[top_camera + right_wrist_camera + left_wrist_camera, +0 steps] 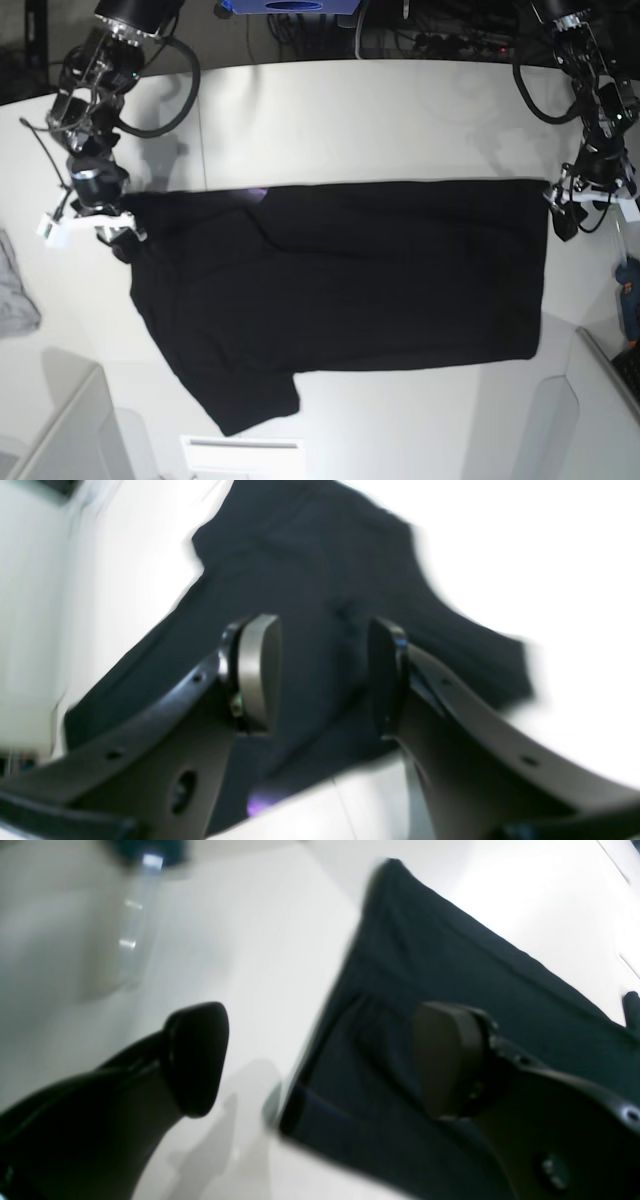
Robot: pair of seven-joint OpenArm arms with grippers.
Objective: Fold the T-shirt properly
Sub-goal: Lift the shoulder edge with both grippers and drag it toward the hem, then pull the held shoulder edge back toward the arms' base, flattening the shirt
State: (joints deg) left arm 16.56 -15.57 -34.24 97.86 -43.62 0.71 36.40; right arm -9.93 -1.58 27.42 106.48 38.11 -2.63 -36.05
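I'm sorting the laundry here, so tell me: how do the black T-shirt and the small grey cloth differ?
The black T-shirt is far larger, while the grey cloth is small. The T-shirt is spread across the middle of the table, whereas the grey cloth lies bunched at the base view's left edge. The T-shirt shows a bit of purple print; no print shows on the grey cloth. Both lie on the table.

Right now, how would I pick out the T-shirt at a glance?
On the white table, across the middle between the two arms, lies the T-shirt. It is a broad, dark, partly folded spread; the small grey cloth sits apart at the left edge.
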